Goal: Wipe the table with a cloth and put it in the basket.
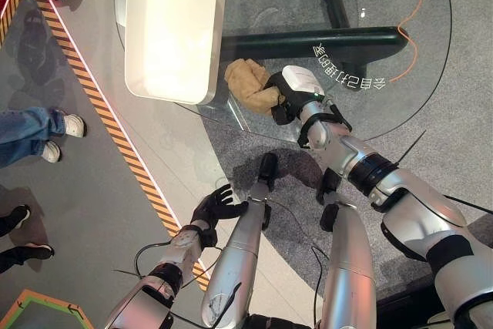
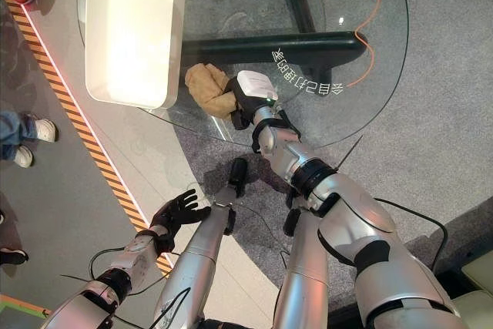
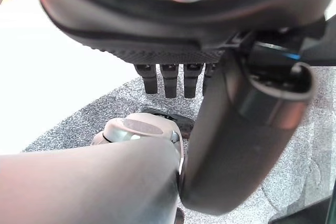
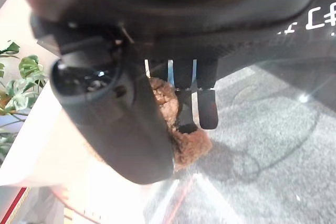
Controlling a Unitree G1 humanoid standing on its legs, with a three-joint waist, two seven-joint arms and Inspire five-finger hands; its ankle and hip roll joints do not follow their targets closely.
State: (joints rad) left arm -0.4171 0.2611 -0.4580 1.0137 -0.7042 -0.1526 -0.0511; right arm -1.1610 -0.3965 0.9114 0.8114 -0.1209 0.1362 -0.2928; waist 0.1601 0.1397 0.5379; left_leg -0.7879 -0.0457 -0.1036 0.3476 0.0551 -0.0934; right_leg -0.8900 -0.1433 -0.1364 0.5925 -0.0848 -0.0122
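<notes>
The crumpled tan terry cloth sits on the round clear glass counter, close to its near rim and just beside the corner of the white rounded rectangular basket. My right hand is on it, and in the right wrist view I see the fingers and thumb curled into the bunched fabric, so I read it as clamped on the cloth. My left hand hangs low, well apart from the counter, fingers spread and holding nothing. My worry is the rim: the cloth is so near the glass edge that a wiping stroke toward me could drag it off the counter and onto the grey carpeted floor. The cloth is also wadded up, so I judge it would wipe only a narrow track and could slip from a loose hold. On the lift to the basket, a trailing fold might catch the basket's wall, or my wrist might nudge the basket along the slick glass. People's legs and shoes stand off to my left, beyond the striped floor line.
</notes>
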